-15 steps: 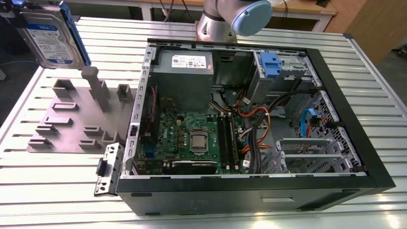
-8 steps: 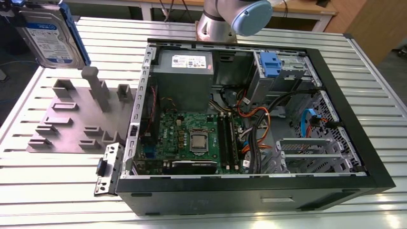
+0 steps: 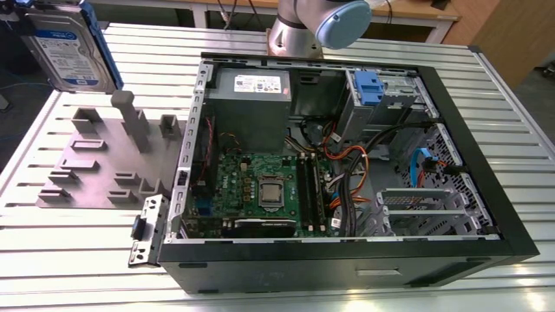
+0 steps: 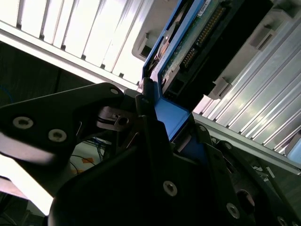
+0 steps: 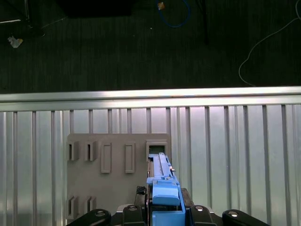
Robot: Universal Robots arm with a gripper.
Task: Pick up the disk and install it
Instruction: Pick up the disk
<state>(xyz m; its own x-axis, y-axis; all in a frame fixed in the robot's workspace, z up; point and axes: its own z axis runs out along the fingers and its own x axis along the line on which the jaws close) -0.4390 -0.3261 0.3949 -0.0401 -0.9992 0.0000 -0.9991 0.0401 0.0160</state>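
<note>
The disk [image 3: 67, 45], silver with a white-and-blue label and a blue frame, hangs upright in the air at the exterior view's far left, above the grey slotted holder [image 3: 104, 162]. In the first wrist view I see the disk [image 5: 162, 176] edge-on, and my gripper [image 5: 164, 209] is shut on its blue frame, with the holder [image 5: 117, 165] below. In the second wrist view the disk's circuit-board side [image 4: 202, 33] shows, and the black fingers [image 4: 150, 136] of my gripper [image 4: 167, 125] clamp the blue frame.
An open black computer case [image 3: 485, 195] lies on the slatted metal table [image 3: 69, 260], with a motherboard [image 3: 260, 188], a grey power-supply box [image 3: 251, 91], loose cables [image 3: 347, 169] and a drive cage with a blue latch [image 3: 368, 88]. The arm's base [image 3: 299, 29] stands behind the case.
</note>
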